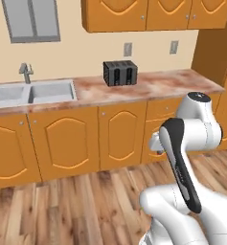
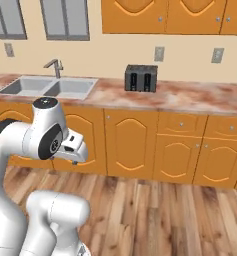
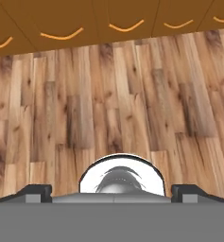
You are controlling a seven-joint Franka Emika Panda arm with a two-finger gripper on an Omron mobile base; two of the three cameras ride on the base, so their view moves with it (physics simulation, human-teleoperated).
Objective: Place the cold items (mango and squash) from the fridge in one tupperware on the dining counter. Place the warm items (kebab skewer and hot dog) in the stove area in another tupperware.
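Counter point(image 1: 153, 86): marbled top on orange cabinets, well beyond the jaws, bearing sink point(image 1: 31, 92) and toaster point(image 1: 119, 73); no task item on it.
Floor point(image 3: 113, 99): bare wood beneath the jaws.
Gripper point(image 3: 113, 189): folded low, presumably for driving; jaws stood wide, holding nothing.

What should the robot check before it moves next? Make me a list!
1. Gripper open and empty: ok, its fingertips sit far apart with nothing between them.
2. Hand aimed at food: not ok, it faces the wooden floor.
3. Food or trays ahead: not ok, the counter carries a toaster and a sink.
4. Floor ahead free for driving: ok.
5. Arm tucked in for driving: ok, it is folded near the base.
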